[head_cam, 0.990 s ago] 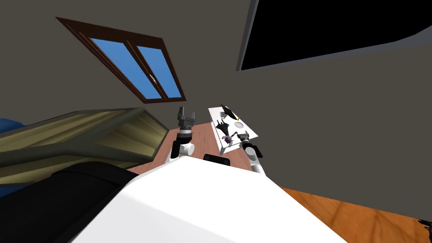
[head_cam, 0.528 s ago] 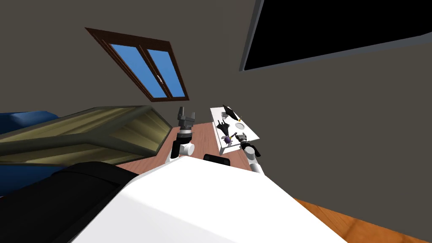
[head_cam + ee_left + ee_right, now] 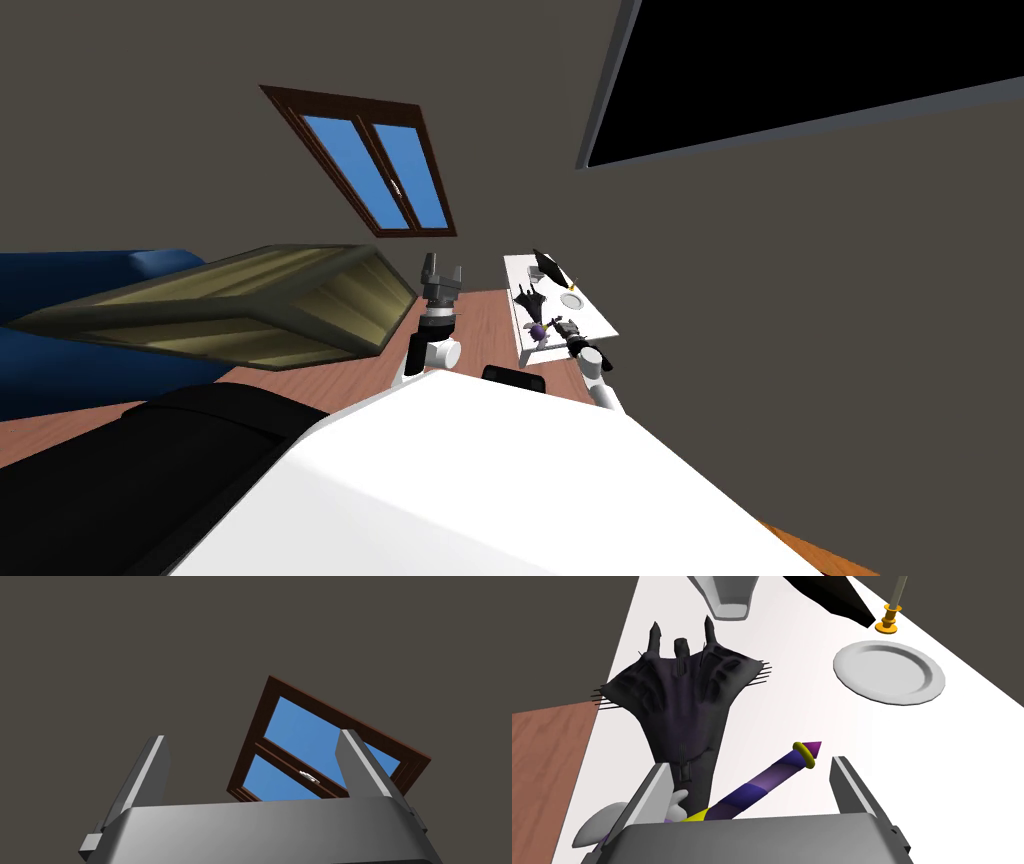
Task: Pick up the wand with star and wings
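Observation:
The wand (image 3: 762, 786) has a purple striped handle with a yellow ring near its pointed tip and a white wing (image 3: 599, 826) at its other end. It lies on the white table (image 3: 792, 711), its handle between the fingers of my right gripper (image 3: 752, 788), which is open and low over it. The star end is hidden under the gripper body. In the head view the wand (image 3: 540, 329) lies at the table's near end, beside the right gripper (image 3: 568, 328). My left gripper (image 3: 441, 274) is held up over the floor, open and empty.
A black bat-like toy (image 3: 682, 696) lies against the wand. Farther on stand a white plate (image 3: 889, 673), a candle holder (image 3: 888, 623), a black pointed thing (image 3: 832, 596) and a grey cup (image 3: 727, 596). An olive slatted furniture piece (image 3: 250, 305) and blue sofa (image 3: 80, 285) are left.
My view has swung: window, olive furniture and blue sofa have slid to the right in the head picture. The left arm keeps its place relative to me; the table has shifted slightly, and the right gripper has turned and moved left towards the wand.

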{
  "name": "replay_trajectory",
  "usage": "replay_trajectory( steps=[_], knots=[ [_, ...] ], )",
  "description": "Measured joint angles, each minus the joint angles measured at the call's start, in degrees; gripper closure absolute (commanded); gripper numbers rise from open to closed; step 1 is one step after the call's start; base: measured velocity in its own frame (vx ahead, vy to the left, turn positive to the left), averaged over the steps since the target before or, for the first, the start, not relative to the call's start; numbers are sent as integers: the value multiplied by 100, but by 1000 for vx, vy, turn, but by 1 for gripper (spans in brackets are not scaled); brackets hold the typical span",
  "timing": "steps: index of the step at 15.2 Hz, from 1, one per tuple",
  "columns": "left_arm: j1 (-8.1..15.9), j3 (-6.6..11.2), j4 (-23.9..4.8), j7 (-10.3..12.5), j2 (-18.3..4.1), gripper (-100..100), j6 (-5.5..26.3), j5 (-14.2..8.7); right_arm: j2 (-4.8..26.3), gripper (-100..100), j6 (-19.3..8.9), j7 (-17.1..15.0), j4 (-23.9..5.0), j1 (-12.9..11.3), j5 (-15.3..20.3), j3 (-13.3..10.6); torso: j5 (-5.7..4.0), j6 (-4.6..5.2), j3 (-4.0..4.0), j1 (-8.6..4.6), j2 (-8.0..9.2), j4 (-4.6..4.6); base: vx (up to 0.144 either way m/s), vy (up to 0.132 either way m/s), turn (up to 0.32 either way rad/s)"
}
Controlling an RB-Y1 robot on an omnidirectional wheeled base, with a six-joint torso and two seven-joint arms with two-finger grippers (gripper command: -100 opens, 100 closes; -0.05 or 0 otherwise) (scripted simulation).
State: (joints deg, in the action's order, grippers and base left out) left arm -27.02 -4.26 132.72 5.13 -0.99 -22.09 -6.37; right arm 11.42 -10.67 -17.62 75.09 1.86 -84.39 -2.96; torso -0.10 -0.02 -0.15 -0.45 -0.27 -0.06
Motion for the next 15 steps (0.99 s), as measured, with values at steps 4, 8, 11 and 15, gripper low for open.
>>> replay_trajectory(
  steps=[4, 8, 11, 15],
  knots=[
    [0, 0, 0, 0, 0, 0, 0, 0, 15, -100, -189, -115, -322, -131, -391, 2, 1, -1, 0, 6, 0, 0, -5, -74, 112],
    [0, 0, 0, 0, 0, 0, 0, 0, -19, -100, -366, -120, -644, -250, -840, 11, 3, 0, -1, 14, -1, 0, -6, -62, 122],
    [0, 0, 0, 0, 0, 0, 0, 0, -62, -100, -553, -118, -971, -374, -1243, 52, 1, 1, -1, 4, -2, 0, -12, -105, 211],
    [0, 0, 0, 0, 0, 0, 0, 0, -73, -100, -798, -304, -1369, -499, -1729, 50, 0, 1, -1, 0, -2, 0, -10, -102, 154]
  ],
)
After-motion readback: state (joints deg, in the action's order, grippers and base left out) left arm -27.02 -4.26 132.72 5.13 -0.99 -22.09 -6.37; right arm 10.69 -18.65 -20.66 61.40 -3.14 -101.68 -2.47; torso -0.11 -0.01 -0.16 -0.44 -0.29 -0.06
